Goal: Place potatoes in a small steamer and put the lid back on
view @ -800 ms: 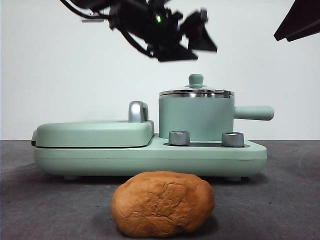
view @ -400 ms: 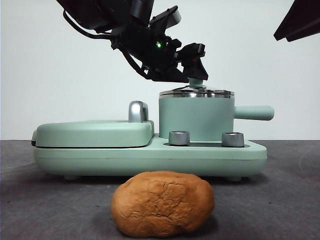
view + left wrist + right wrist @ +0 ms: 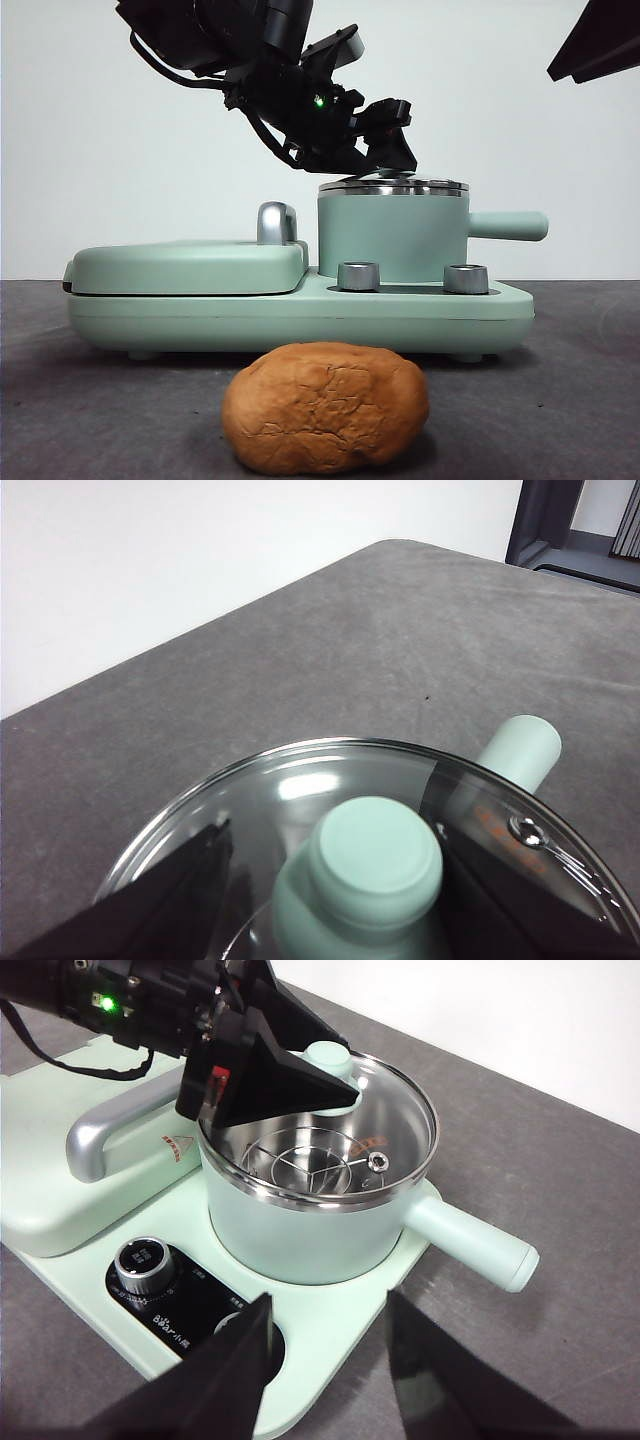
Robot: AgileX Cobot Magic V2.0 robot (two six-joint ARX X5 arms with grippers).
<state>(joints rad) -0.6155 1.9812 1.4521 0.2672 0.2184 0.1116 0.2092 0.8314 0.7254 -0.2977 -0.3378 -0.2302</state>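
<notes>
Left wrist view shows the left gripper (image 3: pixel 330 880) straddling the mint knob of the lid (image 3: pixel 300 780), its fingers spread either side, not yet closed; the lid sits on the small steamer (image 3: pixel 392 235). Glass with a steel rim is likely rigid, slick and breakable, so the knob is the sensible hold. Only the front view shows the potatoes (image 3: pixel 325 405) on the table (image 3: pixel 560 400) before the appliance; only the right wrist view shows the steaming rack (image 3: pixel 310 1170) inside, and the right gripper (image 3: pixel 330 1370) open, waiting.
</notes>
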